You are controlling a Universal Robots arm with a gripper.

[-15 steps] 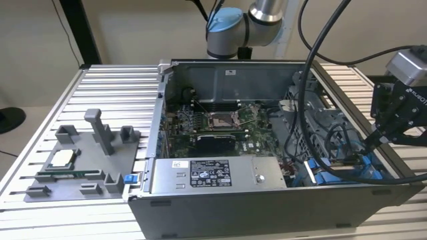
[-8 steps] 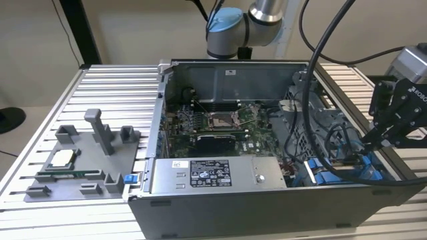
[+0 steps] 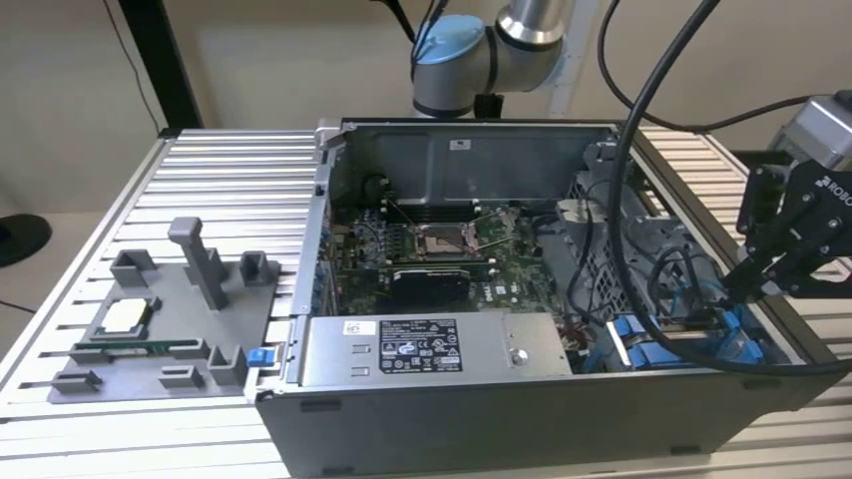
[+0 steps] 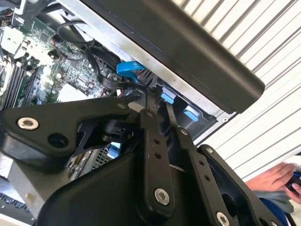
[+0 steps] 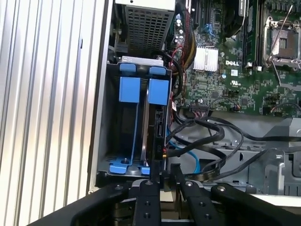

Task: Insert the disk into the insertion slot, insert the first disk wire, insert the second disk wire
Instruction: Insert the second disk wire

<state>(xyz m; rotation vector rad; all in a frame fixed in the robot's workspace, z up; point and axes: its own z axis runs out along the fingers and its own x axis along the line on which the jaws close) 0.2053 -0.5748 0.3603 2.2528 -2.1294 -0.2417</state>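
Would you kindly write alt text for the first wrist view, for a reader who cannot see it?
The black gripper sits close to the insertion slot, a grey bay with bright blue rails inside an open computer case. Black cables and a blue cable loop beside it, near the green motherboard; a ribbed metal table lies outside the case.

we see a robotics lab or test workshop: an open desktop computer case (image 3: 533, 419) lies on a ribbed aluminium bench (image 3: 226, 170), with a grey robot arm (image 3: 526, 25) rising behind it and thick black cables (image 3: 661, 72) hanging across. beside the case sits a grey fixture plate (image 3: 160, 339) holding loose parts, and a plain beige wall (image 3: 266, 60) closes the background.
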